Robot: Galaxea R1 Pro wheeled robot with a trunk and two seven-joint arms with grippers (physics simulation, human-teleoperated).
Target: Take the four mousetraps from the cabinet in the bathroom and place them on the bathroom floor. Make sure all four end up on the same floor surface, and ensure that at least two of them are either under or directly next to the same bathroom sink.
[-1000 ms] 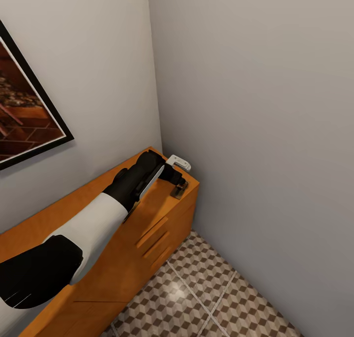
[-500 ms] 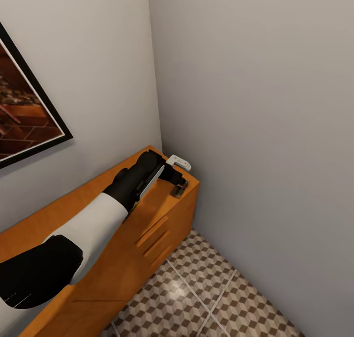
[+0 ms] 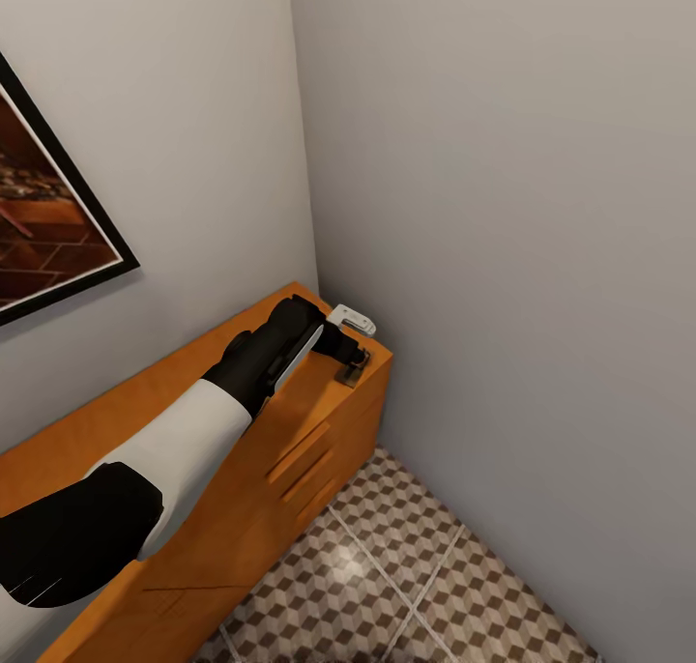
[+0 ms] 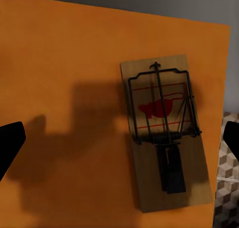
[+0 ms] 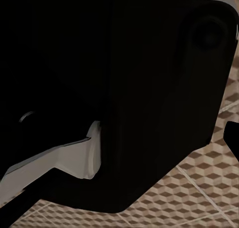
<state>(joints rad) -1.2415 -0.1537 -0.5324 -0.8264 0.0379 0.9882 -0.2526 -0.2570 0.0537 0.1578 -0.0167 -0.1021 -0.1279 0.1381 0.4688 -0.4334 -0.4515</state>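
Hovering over a mousetrap (image 4: 166, 133) on the cabinet (image 3: 319, 421), left jaws wide apart, empty; red mouse print, no writing.

We note plain grey walls (image 3: 503, 160) meeting at a corner. A framed picture (image 3: 43, 214) hangs on one — dark frame.

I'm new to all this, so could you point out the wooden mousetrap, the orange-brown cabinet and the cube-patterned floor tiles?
wooden mousetrap (image 4: 164, 138): left wrist view, on its wire spring.
orange-brown cabinet (image 3: 319, 455): head view, on a drawer front.
cube-patterned floor tiles (image 3: 406, 566): head view, on a bare tile.
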